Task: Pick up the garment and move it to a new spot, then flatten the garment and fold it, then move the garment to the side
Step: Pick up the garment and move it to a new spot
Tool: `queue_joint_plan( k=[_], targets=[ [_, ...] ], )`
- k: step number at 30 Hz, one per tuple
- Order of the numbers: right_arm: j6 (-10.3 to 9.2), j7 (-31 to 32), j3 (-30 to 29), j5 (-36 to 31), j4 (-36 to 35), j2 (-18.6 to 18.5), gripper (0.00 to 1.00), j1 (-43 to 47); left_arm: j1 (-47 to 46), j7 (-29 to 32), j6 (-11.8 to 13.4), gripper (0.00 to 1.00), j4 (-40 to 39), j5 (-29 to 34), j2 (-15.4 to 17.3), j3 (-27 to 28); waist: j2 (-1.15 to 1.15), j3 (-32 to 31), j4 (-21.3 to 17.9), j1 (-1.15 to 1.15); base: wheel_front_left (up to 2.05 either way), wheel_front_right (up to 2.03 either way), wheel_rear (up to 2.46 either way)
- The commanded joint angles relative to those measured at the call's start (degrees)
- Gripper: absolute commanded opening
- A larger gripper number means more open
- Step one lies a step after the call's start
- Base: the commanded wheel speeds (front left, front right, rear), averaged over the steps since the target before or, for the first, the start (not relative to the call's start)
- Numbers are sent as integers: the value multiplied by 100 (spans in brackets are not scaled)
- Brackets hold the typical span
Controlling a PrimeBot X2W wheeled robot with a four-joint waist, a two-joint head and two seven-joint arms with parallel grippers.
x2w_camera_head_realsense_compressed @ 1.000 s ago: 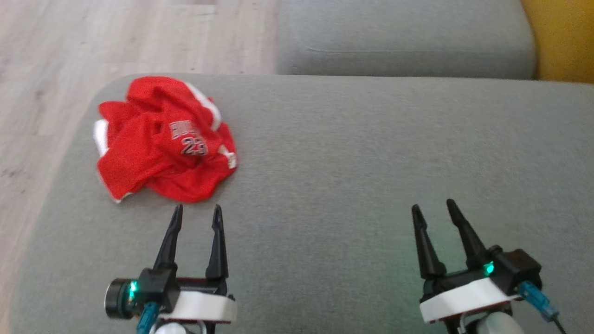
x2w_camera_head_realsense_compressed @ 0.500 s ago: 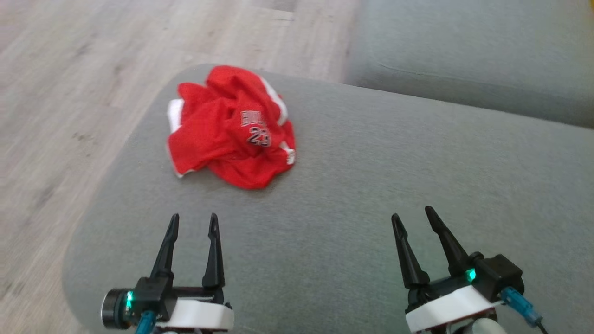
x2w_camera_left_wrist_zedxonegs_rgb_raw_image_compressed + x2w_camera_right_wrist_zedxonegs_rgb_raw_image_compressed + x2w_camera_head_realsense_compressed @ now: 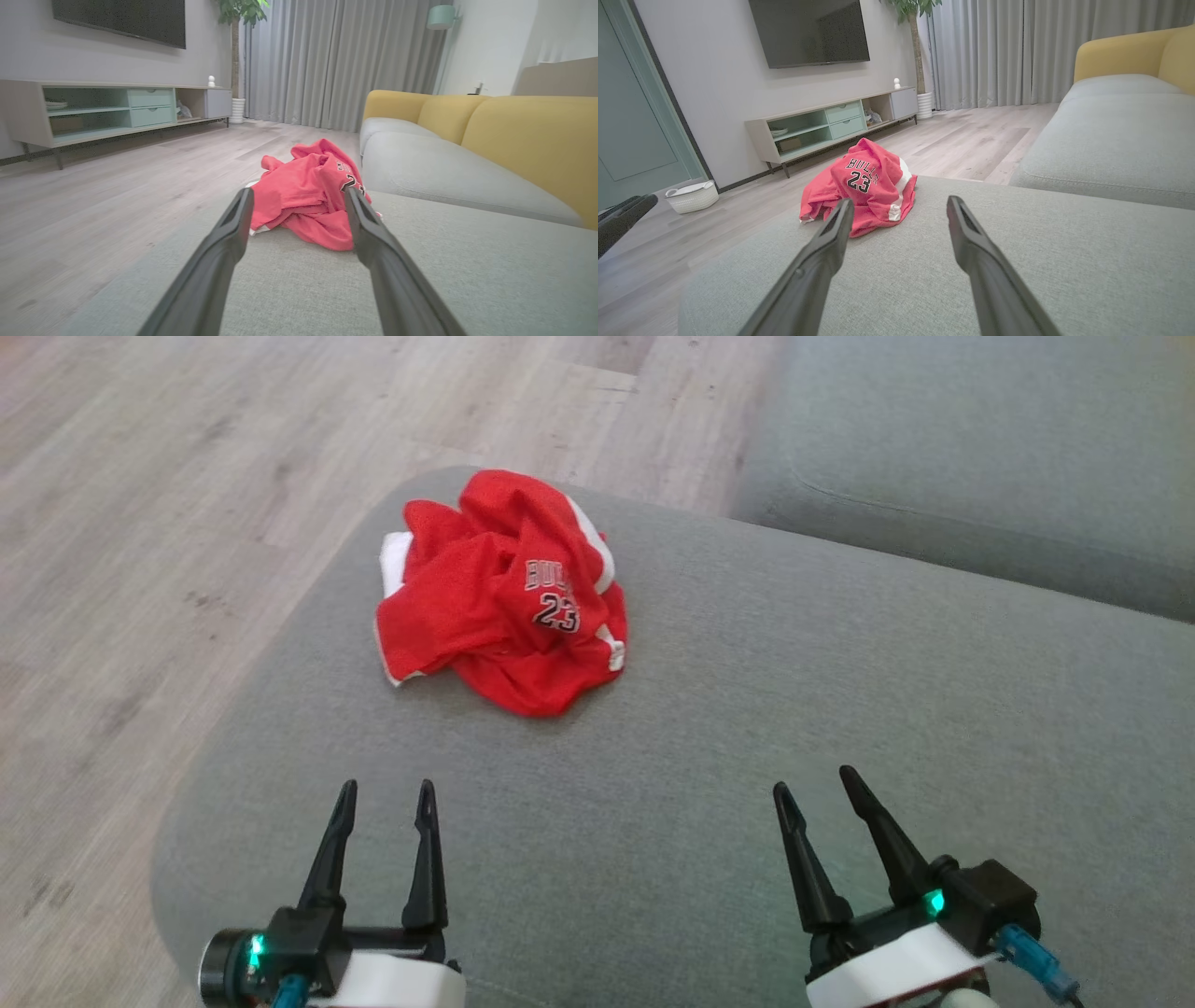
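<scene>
we see the crumpled red jersey [image 3: 504, 607] lying on the grey cushion [image 3: 747, 709], at one o'clock from our left gripper [image 3: 386, 791] and eleven o'clock from our right gripper [image 3: 812, 779]. both grippers hover empty, fingers spread apart.

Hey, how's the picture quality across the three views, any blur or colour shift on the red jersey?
Head view: soft, grainy; jersey deep red. Left wrist view: jersey washed pinkish, left claw looming, stretched by the wide angle. Right wrist view: crispest, jersey lettering readable, even light.
</scene>
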Motion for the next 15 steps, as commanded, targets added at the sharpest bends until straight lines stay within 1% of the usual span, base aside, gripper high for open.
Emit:
queue_joint_plan(
  k=[1, 5, 8, 12, 13, 15],
  targets=[
    [43, -62, 126, 41, -174, -43, 100, -205, -275, -55, -107, 100, -115, 18, -16, 248, 0, 50, -128, 0, 0, 0, 0],
    [43, -62, 135, -4, -185, -43, 100, -270, -785, -55, -309, 100, 130, 118, 165, 300, 0, 207, -409, 0, 0, 0, 0],
    [43, -62, 148, -81, -211, -43, 100, -393, -1509, 13, -484, 100, 406, 160, 412, 365, 0, 444, -679, 0, 0, 0, 0],
    [43, -62, 131, -170, -276, -43, 100, -608, -2674, 546, -817, 100, 800, 184, 819, 404, 0, 868, -1017, 0, 0, 0, 0],
    [43, -62, 131, -170, -276, -43, 100, -608, -2674, 546, -817, 100, 800, 184, 819, 404, 0, 868, -1017, 0, 0, 0, 0],
    [43, -62, 109, -210, -315, -43, 100, -728, -3276, 976, -1009, 100, 1103, 143, 1010, 350, 0, 1087, -1142, 0, 0, 0, 0]
  ],
)
